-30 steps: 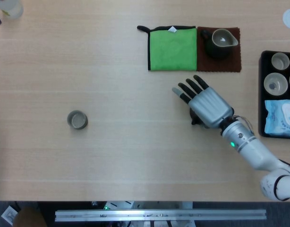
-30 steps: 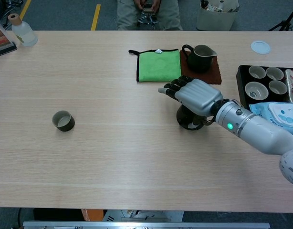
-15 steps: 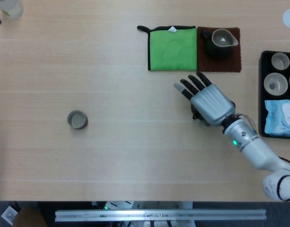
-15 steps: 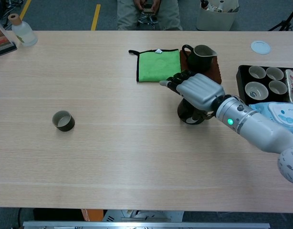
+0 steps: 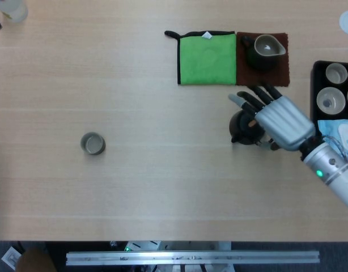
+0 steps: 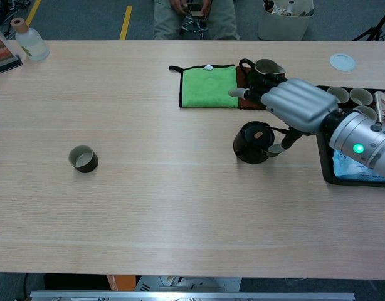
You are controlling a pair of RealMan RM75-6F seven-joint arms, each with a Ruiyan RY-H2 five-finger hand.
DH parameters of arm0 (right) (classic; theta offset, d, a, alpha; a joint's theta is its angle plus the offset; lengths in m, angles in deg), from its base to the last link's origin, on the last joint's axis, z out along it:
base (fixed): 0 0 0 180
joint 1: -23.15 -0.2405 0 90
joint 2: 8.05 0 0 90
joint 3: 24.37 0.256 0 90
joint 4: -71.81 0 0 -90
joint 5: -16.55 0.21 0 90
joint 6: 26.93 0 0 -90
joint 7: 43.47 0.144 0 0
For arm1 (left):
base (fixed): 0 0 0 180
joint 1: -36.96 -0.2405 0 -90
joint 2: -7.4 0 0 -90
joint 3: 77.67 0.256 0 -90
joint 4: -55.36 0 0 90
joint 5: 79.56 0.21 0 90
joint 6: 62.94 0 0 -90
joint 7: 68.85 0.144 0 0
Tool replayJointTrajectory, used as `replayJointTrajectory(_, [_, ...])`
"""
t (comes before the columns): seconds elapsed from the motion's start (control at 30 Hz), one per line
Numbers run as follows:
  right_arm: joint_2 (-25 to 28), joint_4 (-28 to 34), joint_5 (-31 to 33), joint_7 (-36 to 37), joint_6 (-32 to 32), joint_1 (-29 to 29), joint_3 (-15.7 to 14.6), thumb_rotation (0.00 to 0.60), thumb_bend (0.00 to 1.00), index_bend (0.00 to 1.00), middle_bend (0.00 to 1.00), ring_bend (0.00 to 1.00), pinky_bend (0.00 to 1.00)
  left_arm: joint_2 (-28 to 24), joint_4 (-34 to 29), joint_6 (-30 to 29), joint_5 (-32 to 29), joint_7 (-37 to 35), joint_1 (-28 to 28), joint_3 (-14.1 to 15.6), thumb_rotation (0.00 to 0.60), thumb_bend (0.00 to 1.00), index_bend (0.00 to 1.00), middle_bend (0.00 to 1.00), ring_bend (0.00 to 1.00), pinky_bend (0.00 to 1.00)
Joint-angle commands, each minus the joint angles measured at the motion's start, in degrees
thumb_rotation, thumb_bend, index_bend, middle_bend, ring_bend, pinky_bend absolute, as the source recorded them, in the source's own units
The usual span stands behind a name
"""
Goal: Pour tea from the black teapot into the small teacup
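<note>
Teapot: the black teapot [image 6: 253, 142] stands upright on the table, near the right hand.
Right hand: the right hand [image 6: 295, 105] hovers just beside it — fingers spread, holding nothing.
Teacup: the small teacup [image 6: 83, 158] sits well apart, far left.
Left hand: out of both views.
Progress: nothing grasped or poured yet — gripping, carrying and pouring all remain.

Black teapot [image 6: 252, 143], green cloth [image 5: 207, 58] — brown mat [image 5: 279, 72], pale wood-grain table [image 5: 134, 187], silver-grey right hand [image 5: 281, 122].

The right hand [image 5: 279, 120] covers the black teapot's [image 5: 243, 128] right side; the tray [image 5: 315, 113] runs past the frame edge.
</note>
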Motion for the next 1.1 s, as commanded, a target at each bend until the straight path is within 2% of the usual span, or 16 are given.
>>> replayJointTrajectory(0.03, [2.71,1.04,-1.23,2.05,-1.43,1.00,0.27,0.600,0.00,0.03,0.19,0.09,0.02,0.04,-0.09,0.18,-0.04,0.14,0.11,0.00,0.600,0.25,0.32,0.28,0.23,0.22])
replayJointTrajectory(0.2, [5.14,-0.79,-0.27,2.00,-0.64,1.65,-0.23,0.600,0.00,0.23,0.36,0.27,0.04,-0.04,-0.28,0.50,-0.24,0.25,0.22,0.04,0.600,0.25,0.32,0.28,0.23,0.22])
replayJointTrajectory(0.33, [5.28,-2.72,1.36,1.69,1.42,1.72,-0.80,0.600,0.00,0.32,0.42,0.30,0.04,0.06,-0.62,0.95,-0.26,0.77,0.39,0.20,0.600,0.25,0.32,0.28,0.23,0.22])
replayJointTrajectory(0.7, [1.79,-8.75,1.48,3.73,6.21,1.07,-2.01,0.600,0.00,0.33,0.43,0.30,0.04,-0.46,-1.76,0.54,-0.31,1.33,0.04,0.47,0.600,0.25,0.32,0.28,0.23,0.22])
replayJointTrajectory(1.1, [1.54,-7.67,-2.33,5.89,5.65,2.32,-4.01,0.600,0.00,0.33,0.43,0.30,0.04,-0.71,-2.09,0.06,-0.11,1.24,-0.32,0.66,0.600,0.25,0.32,0.28,0.23,0.22])
